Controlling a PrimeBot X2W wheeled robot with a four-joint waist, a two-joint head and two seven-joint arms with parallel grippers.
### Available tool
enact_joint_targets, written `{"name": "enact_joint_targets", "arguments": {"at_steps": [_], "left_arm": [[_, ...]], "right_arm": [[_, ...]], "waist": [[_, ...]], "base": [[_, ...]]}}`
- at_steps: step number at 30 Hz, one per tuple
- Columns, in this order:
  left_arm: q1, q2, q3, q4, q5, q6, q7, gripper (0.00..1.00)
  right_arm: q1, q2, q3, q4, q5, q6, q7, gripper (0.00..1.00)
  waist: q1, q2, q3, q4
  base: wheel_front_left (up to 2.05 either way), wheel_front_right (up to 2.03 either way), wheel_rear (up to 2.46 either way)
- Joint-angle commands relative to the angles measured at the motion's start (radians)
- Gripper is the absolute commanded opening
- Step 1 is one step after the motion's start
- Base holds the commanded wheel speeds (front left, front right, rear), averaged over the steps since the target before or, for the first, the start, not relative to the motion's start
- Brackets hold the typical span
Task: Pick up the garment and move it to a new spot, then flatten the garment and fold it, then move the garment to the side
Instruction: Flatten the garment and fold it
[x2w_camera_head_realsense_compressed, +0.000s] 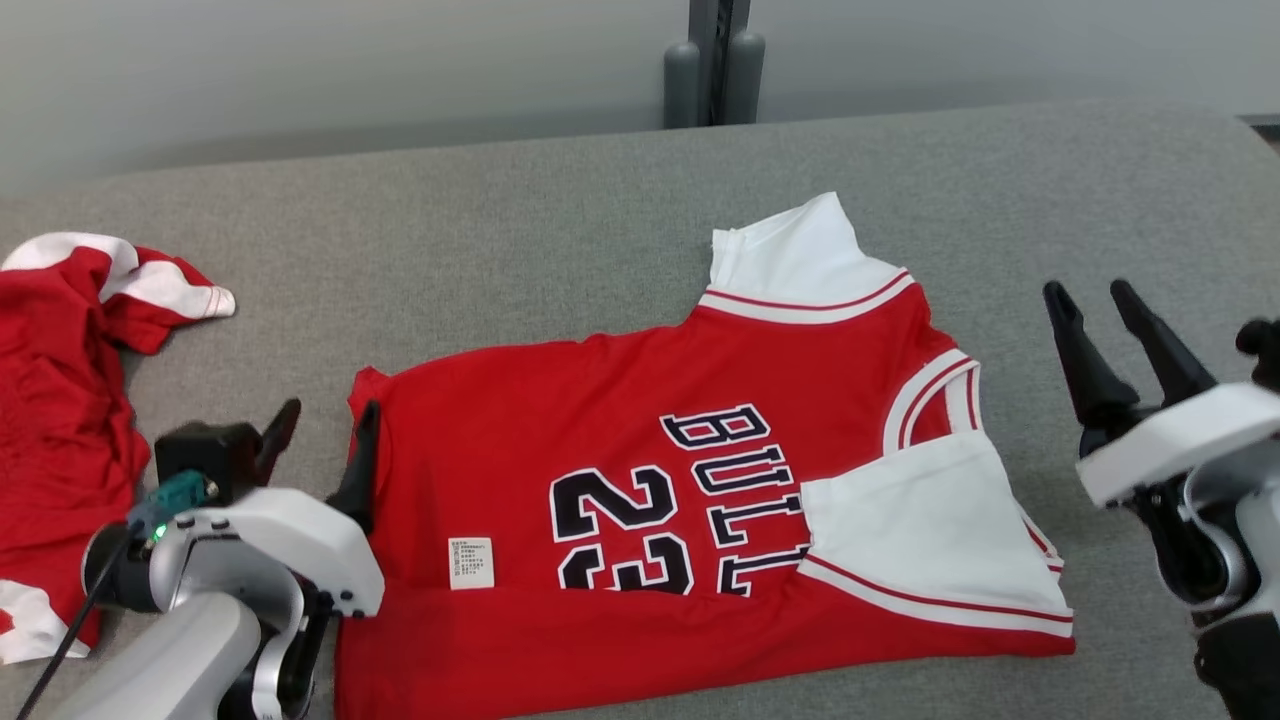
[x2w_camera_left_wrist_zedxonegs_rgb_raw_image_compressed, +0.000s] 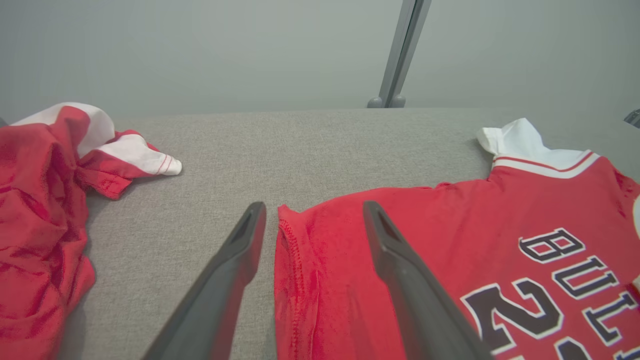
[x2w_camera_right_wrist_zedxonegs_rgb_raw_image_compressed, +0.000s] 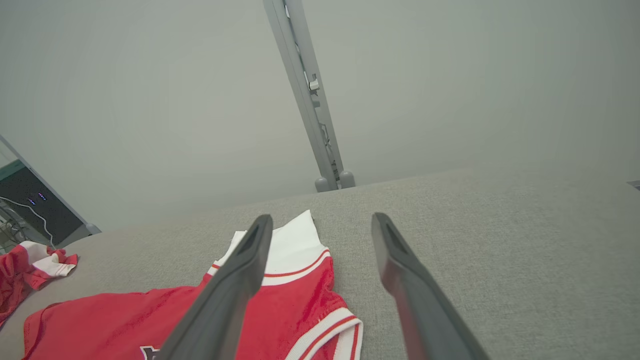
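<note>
The garment (x2w_camera_head_realsense_compressed: 560, 400) is a red jersey with dark lettering, spread flat on the grey table (x2w_camera_head_realsense_compressed: 500, 250), hem to the left. One white sleeve (x2w_camera_head_realsense_compressed: 920, 530) lies folded over its front; the other (x2w_camera_head_realsense_compressed: 800, 255) sticks out on the far side. My left gripper (x2w_camera_head_realsense_compressed: 330, 420) is open at the hem's far corner. In the left wrist view that gripper (x2w_camera_left_wrist_zedxonegs_rgb_raw_image_compressed: 314, 207) straddles the garment's (x2w_camera_left_wrist_zedxonegs_rgb_raw_image_compressed: 450, 225) edge, holding nothing. My right gripper (x2w_camera_head_realsense_compressed: 1090, 295) is open and empty, raised to the right of the collar; the right wrist view has the gripper (x2w_camera_right_wrist_zedxonegs_rgb_raw_image_compressed: 322, 217) to the right of the garment (x2w_camera_right_wrist_zedxonegs_rgb_raw_image_compressed: 295, 305).
A second red and white garment (x2w_camera_head_realsense_compressed: 60, 400) lies crumpled at the table's left edge, also seen as a heap (x2w_camera_left_wrist_zedxonegs_rgb_raw_image_compressed: 35, 200) in the left wrist view. A grey post (x2w_camera_head_realsense_compressed: 712, 60) stands behind the table against a plain wall. Bare table cloth lies right of the jersey.
</note>
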Motion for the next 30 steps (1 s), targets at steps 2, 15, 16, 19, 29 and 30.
{"name": "enact_joint_targets", "arguments": {"at_steps": [2, 15, 16, 19, 29, 30], "left_arm": [[-0.086, -0.010, -0.001, 0.038, 0.010, -0.017, 0.034, 1.00], [-0.385, -0.083, -0.055, 0.181, 0.054, -0.088, 0.186, 1.00], [-0.400, -0.090, -0.060, 0.187, 0.056, -0.094, 0.191, 1.00], [-0.421, -0.100, -0.066, 0.200, 0.056, -0.101, 0.204, 1.00], [-0.487, -0.129, -0.103, 0.202, 0.061, -0.127, 0.272, 1.00], [-0.490, -0.131, -0.108, 0.200, 0.060, -0.128, 0.281, 1.00]], "right_arm": [[-0.106, -0.029, 0.031, 0.054, 0.031, 0.000, 0.026, 1.00], [-0.585, -0.122, 0.250, 0.305, 0.205, 0.000, 0.215, 1.00], [-0.607, -0.124, 0.266, 0.319, 0.220, 0.000, 0.230, 1.00], [-0.643, -0.126, 0.293, 0.346, 0.250, 0.000, 0.262, 1.00], [-0.801, -0.145, 0.409, 0.498, 0.322, 0.000, 0.406, 1.00], [-0.807, -0.142, 0.418, 0.507, 0.331, 0.000, 0.423, 1.00]], "waist": [[0.0000, 0.0000, 0.090, 0.022], [0.0000, 0.0000, 0.311, 0.116], [0.0000, 0.0000, 0.319, 0.122], [0.0000, 0.0000, 0.331, 0.132], [0.0000, 0.0000, 0.378, 0.168], [0.0000, 0.0000, 0.380, 0.169]], "base": [[0.00, 0.00, 0.00], [0.00, 0.00, 0.00], [0.00, 0.00, 0.00], [0.00, 0.00, 0.00], [0.00, 0.00, 0.00], [0.00, 0.00, 0.00]]}}
